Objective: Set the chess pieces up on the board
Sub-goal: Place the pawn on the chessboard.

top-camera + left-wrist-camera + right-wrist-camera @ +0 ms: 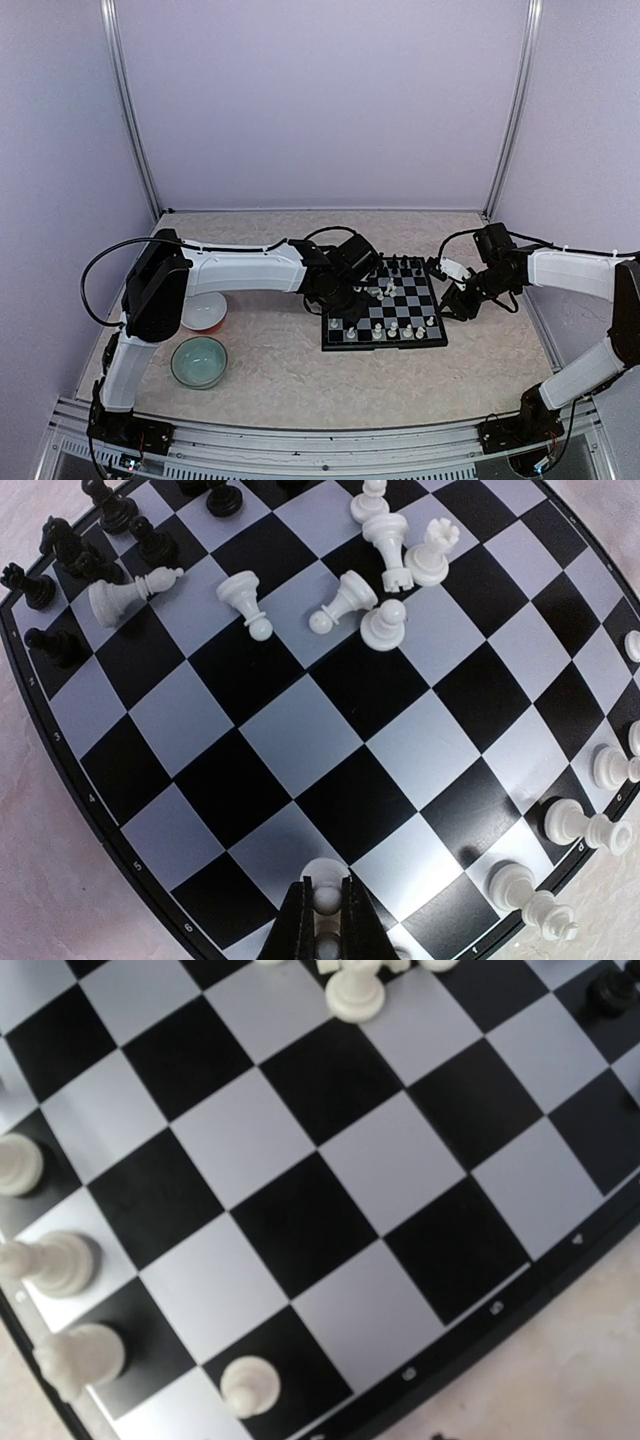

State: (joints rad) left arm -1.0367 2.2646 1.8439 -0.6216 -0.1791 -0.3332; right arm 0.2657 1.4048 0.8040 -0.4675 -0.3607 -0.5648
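Evidently the left tool (pixel 326 883) is pinching a white pawn (pixel 325 900) upright over a square one in from the edge of the board (pixel 300 750), probably meaning to add it to the white row (pixel 575 822) standing right of the tool.

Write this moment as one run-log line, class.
left pincer: shut on white pawn | right pincer: at board edge, state unclear | white pieces: several toppled

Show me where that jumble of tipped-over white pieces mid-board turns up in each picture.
Top external: the jumble of white pieces lies mid-board.
Left wrist: top centre.
Right wrist: only its fringe, cut by the top edge.
Shared landmark: the board's black rim.
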